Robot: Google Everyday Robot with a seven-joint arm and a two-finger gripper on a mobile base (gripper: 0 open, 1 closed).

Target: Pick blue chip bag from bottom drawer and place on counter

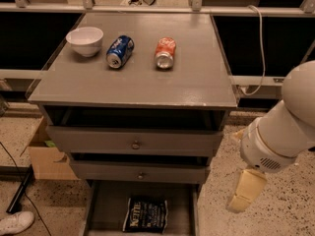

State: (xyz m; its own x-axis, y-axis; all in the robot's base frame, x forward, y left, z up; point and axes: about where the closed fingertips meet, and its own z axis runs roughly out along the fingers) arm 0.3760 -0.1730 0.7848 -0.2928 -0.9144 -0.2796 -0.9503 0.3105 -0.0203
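Note:
The blue chip bag (145, 214) lies flat in the open bottom drawer (104, 204), white lettering up. The counter (138, 80) is the grey top of the drawer cabinet. My gripper (244, 191) hangs from the white arm at the right of the cabinet, at about the height of the middle drawer, right of and above the bag, well apart from it. It holds nothing that I can see.
On the counter lie a white bowl (84, 40), a blue soda can (119, 51) and an orange soda can (165, 52), both on their sides. Two knobbed drawers (135, 144) sit partly pulled out. A cardboard box (45, 154) and a white shoe (16, 222) are on the floor left.

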